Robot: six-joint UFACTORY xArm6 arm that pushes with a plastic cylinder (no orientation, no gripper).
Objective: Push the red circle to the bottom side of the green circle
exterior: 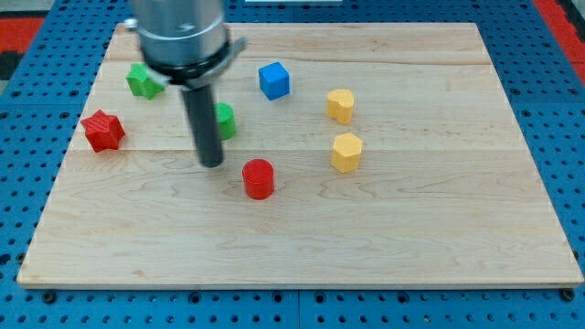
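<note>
The arm comes down from the view's top, its dark rod upright, and my tip [211, 163] rests on the tabletop [439, 228]. This end effector is a bare rod holding nothing. The red circle [259, 178], a short cylinder, sits just right of and slightly below my tip, apart from it. The green circle [225, 120] is partly hidden behind the rod, above the red circle
</note>
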